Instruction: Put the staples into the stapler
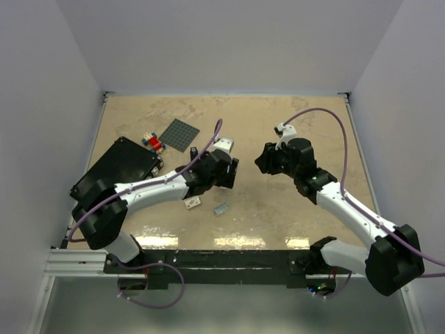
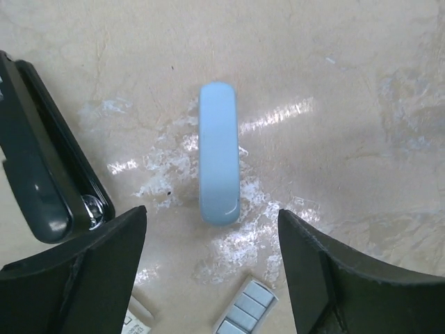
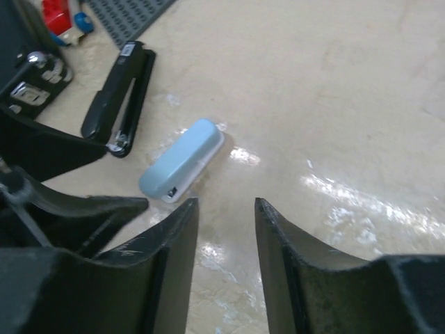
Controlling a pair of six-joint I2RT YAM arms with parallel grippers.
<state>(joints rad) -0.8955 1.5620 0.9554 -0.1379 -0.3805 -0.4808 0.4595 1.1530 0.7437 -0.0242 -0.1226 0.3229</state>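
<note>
A light-blue stapler [image 2: 218, 153] lies closed on the tan table [image 2: 348, 104], lengthwise ahead of my left gripper [image 2: 211, 210]. That gripper is open, its fingers apart on either side of the stapler's near end and not touching it. The staples [image 2: 247, 309], a ribbed grey-blue block in a pale tray, lie just below the fingers, also in the top view [image 1: 221, 208]. A black stapler [image 2: 42, 174] lies to the left. My right gripper [image 3: 226, 202] is partly open with nothing in it, and the blue stapler [image 3: 182, 158] lies just beyond its left finger.
A little white box [image 1: 192, 202] lies beside the staples. Behind the black stapler [image 3: 122, 97] are a grey studded baseplate [image 1: 179, 133], some toy bricks [image 1: 151, 142] and a large black case [image 1: 115, 170] at the table's left. White walls surround the table.
</note>
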